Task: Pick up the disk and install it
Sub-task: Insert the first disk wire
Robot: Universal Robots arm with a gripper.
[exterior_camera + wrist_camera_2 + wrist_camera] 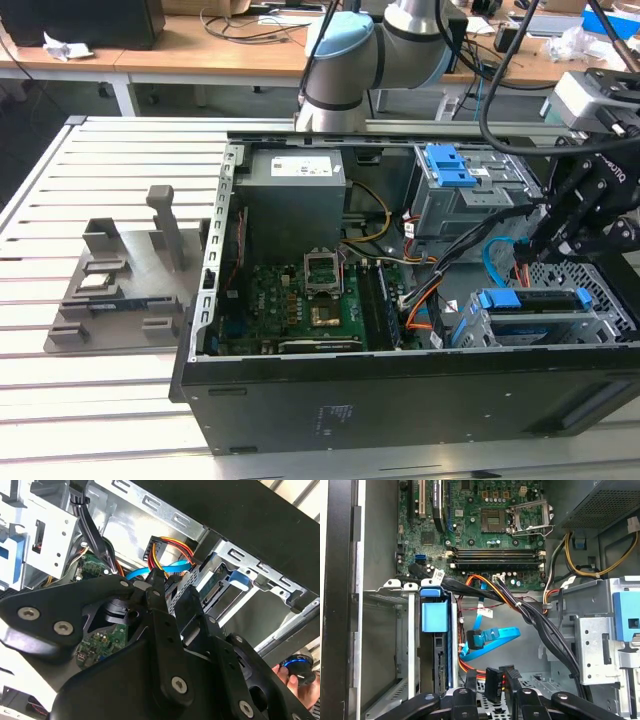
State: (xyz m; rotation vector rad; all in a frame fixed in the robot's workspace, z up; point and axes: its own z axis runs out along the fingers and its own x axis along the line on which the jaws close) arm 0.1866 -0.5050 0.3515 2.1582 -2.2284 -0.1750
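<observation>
- Exterior view: open computer case (400,400) lies on its side on a slatted table (100,400). The arm (350,60) reaches in from the upper middle of the frame.
- Gripper (535,262) hangs over the case's end at the exterior view's right, just above the lower drive cage (600,315).
- The disk (530,300) sits in that cage at lower right, blue rail uppermost, level with the cage rim.
- A second cage with a blue latch (448,165) stands near the upper right. The motherboard (300,300) is at centre.
- First wrist view: gripper (492,685) has its fingers (470,680) spread apart and holds nothing. A black cable connector (492,680) shows in the gap between them; contact unclear.
- Disk (440,670) stands on edge in the cage slot, blue tab at its end, beside a loose blue data cable (490,637).
- Second wrist view: fingers (157,587) are parted and point at the cage. Disk (217,591) is seated there, connector edge exposed, apart from the fingertips.
- A person's hand (287,677) is outside the case.
</observation>
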